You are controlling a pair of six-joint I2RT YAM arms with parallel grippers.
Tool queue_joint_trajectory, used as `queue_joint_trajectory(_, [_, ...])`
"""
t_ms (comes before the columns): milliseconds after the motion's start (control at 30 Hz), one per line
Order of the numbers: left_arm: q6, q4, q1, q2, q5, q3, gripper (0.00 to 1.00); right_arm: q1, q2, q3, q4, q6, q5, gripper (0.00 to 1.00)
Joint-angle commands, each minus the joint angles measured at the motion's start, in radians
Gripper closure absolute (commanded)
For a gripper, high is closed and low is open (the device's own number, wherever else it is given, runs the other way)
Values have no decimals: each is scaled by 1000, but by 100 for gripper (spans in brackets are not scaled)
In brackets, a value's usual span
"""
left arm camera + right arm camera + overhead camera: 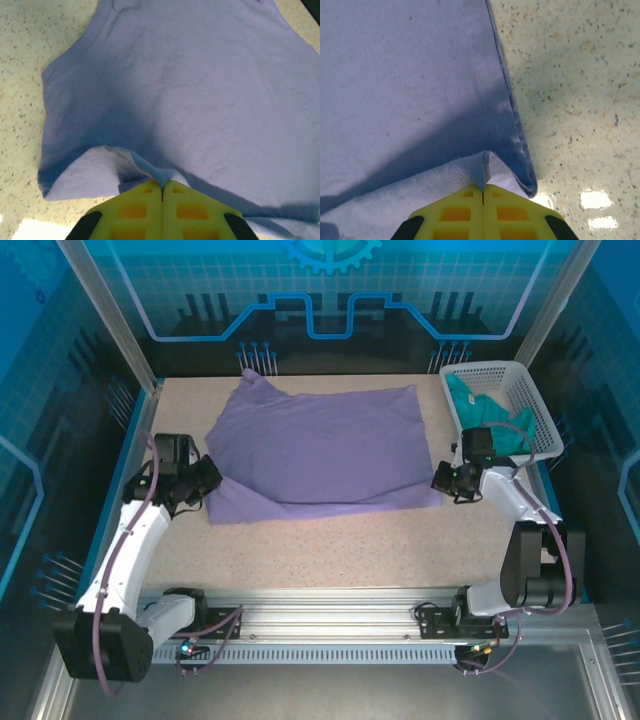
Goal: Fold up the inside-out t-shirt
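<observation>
Left gripper (162, 186) is pinching a raised fold at the near left corner of the inside-out t-shirt (320, 445), its jaws pressing together on the cloth. The right gripper (483, 189) is clamping the hemmed near right corner the same way, with the stitched edge curling up between the tips. The shirt is lying spread across the middle of the table (340, 550), with a sleeve poking out toward the far left. At the far right a white basket (535, 390) is holding a teal garment (485, 415). Judging by the wrinkles and the tenting at each pinch, the fabric is looking light, limp and clingy rather than slippery. It is likely sagging wherever nothing is supporting it, so corners and seamed hems are seeming the soundest places for gripping, both at once
</observation>
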Motion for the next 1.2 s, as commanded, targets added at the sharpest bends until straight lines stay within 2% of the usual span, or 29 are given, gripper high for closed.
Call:
queue_joint_trajectory(0, [34,57,18,54,38,49,100,14,36,39,13,-12,5,100])
queue_joint_trajectory(467, [51,117,56,279,42,215,100,28,181,180,32,0,19,100])
queue_joint_trajectory(767, [35,173,79,475,-1,333,100,57,375,372,44,9,41,98])
queue_joint_trajectory(967, [-6,209,93,694,-38,481,96,66,550,570,0,-23,91,80])
queue_joint_trajectory(1033, [-14,221,95,758,-30,539,90,64,565,604,-7,-36,97,76])
queue_joint_trajectory(1100, [-14,209,98,806,-32,591,70,67,546,601,-7,-44,91,71])
queue_joint_trajectory(1167, [-15,195,102,820,-23,613,60,77,493,555,7,-56,86,68])
